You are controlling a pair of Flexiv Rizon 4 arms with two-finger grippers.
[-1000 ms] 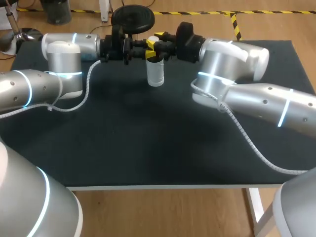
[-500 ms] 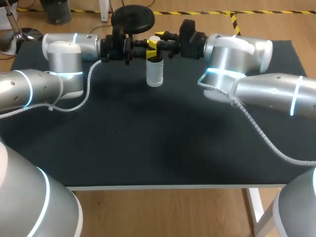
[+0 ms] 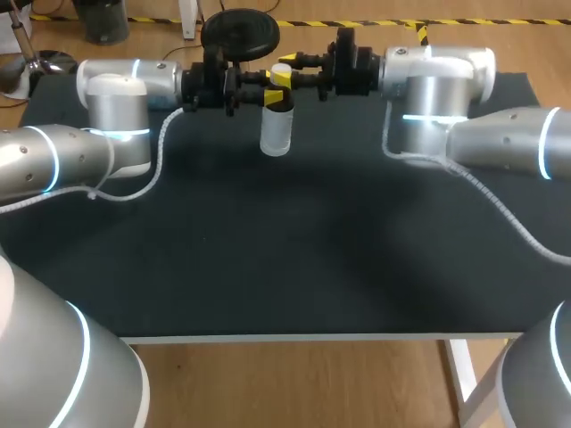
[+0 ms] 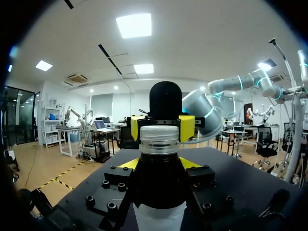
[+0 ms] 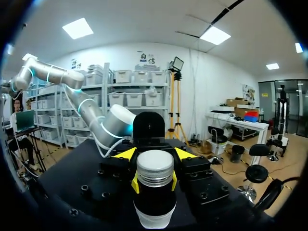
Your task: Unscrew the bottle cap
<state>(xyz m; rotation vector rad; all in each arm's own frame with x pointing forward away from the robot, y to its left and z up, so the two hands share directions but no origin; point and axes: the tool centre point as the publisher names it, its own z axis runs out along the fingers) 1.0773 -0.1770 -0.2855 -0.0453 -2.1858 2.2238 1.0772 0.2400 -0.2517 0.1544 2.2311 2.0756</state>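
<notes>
The bottle (image 3: 276,132) was upright near the middle of the far edge of the table (image 3: 268,267), with an arm coming in level from each side. It could not be told from the head view whether its base rested on the table or hung just above it.

The left gripper (image 3: 269,93) had its jaws pinched on the bottle's dark upper part, just under the cap (image 3: 281,69). In the right wrist view its yellow tips hugged the neck from both sides. The right gripper (image 3: 285,78) sat a little higher, and its jaws were closed on the cap itself, one finger on each side of the ribbed rim.

The set-up therefore looked complete: the bottle was braced by one arm and the cap was gripped by the other. The unscrewing itself did not look finished. In both wrist views the cap sat square on the neck, with no gap beneath it and no tilt. The threads were hidden, so whether it had been loosened at all could not be told. What seemed left was to turn the cap until it came free and then lift it clear of the neck.
</notes>
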